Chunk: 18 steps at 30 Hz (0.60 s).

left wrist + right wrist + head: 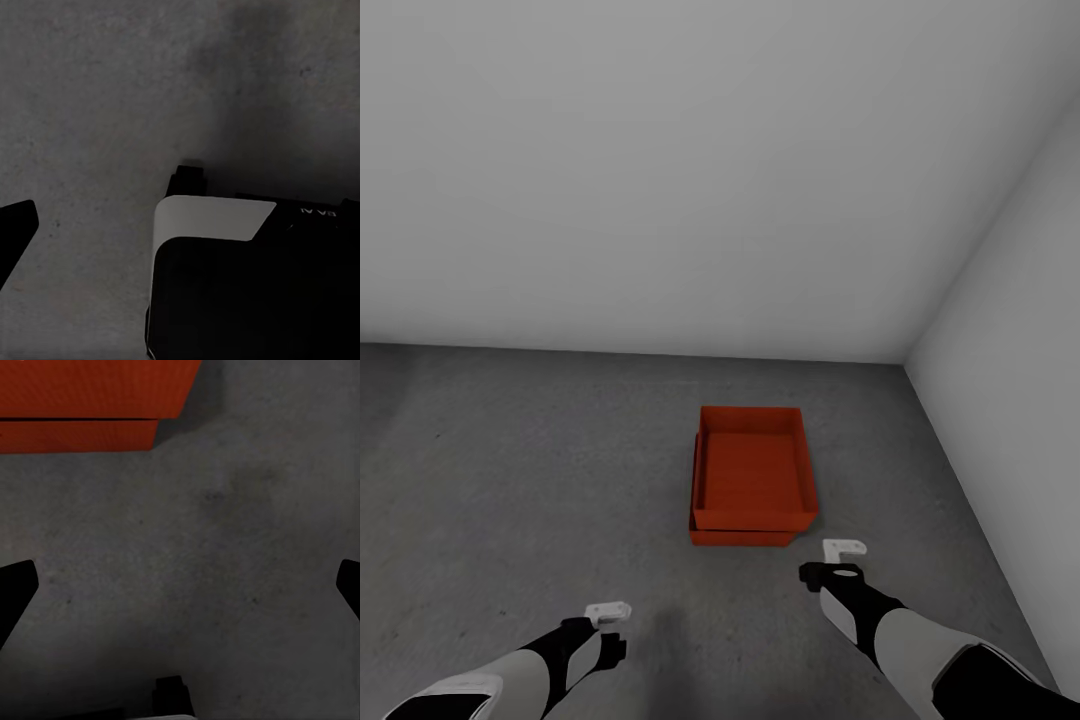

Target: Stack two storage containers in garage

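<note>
Both hands hung empty above the concrete. The right hand (844, 560) had its fingers spread wide, the dark tips sitting at opposite edges of the right wrist view with bare floor between them, and it hovered just beside the near right corner of the bins. The left hand (607, 622) was lower and well apart from them; whether it was released or clenched I cannot tell, since one dark tip alone showed in its wrist view.

Ahead, the upper storage container (753, 470) sat on the lower storage container (740, 537), both on the garage floor (510, 470) near the white wall (720, 180). The stack was not square (the top bin looked skewed and overhung the bottom one toward the right).

By my judgement, the risk lay in that nearness: a careless swing of the right arm, or the base rolling forward, could clip the overhanging corner and slide the top bin off, undoing the stack.
</note>
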Tool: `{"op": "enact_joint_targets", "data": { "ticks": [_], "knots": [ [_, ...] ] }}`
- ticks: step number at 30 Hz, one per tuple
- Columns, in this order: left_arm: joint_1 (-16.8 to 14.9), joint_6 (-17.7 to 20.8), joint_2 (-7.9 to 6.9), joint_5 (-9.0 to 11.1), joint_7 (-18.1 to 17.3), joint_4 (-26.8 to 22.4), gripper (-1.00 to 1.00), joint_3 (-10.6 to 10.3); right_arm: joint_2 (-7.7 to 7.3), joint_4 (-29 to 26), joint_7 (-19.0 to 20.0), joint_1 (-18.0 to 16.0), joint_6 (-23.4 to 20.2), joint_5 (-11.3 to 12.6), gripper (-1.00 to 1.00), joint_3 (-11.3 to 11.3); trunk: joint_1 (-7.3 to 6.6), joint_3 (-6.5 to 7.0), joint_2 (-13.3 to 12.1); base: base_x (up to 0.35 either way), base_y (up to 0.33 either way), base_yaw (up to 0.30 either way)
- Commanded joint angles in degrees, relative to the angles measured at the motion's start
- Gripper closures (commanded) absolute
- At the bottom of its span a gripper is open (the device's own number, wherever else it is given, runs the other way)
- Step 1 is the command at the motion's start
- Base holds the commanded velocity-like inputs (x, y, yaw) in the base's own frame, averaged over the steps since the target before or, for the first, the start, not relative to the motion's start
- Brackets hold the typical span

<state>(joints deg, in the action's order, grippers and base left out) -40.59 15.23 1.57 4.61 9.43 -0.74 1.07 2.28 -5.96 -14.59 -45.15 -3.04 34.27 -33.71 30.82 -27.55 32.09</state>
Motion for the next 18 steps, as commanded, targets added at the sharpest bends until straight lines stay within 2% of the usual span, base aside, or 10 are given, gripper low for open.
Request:
{"op": "enact_joint_targets", "data": {
  "ticks": [1, 7, 11, 16, 18],
  "knots": [
    [0.0, 0.2, 0.02, 0.5, 0.3, -0.1, -1.0, 0.1, -0.01, -0.1, -0.3, 0.0, -0.3, 0.3, -1.0, -0.5, 0.02, -0.06, 0.1, 0.0, 0.0, 0.0],
    [0.0, 0.2, 0.04, 0.5, 0.3, -0.1, -1.0, 0.1, -0.03, 0.4, -0.4, 0.2, -0.4, 0.3, -1.0, -0.5, 0.02, -0.06, 0.1, 0.0, 0.0, 0.0],
    [0.0, 0.2, -0.05, 0.6, 0.3, -0.1, -1.0, 0.1, -0.02, 5.2, 0.1, 2.3, 0.2, 0.1, -1.0, -0.5, 0.02, -0.06, 0.1, 0.0, 0.0, 0.0],
    [0.0, 0.2, -0.04, 0.6, 0.3, 0.4, -1.0, 0.1, -0.18, 6.9, 0.4, 3.2, 0.1, 0.2, -1.0, -0.5, 0.02, -0.06, 0.1, 0.0, 0.0, 0.0],
    [0.1, 0.2, -0.06, 0.6, 0.3, 0.5, -1.0, 0.1, -0.07, 7.1, 0.4, 4.7, 0.0, 0.2, -1.0, -0.5, 0.02, -0.06, 0.1, 0.0, 0.0, 0.0]
  ]
}}
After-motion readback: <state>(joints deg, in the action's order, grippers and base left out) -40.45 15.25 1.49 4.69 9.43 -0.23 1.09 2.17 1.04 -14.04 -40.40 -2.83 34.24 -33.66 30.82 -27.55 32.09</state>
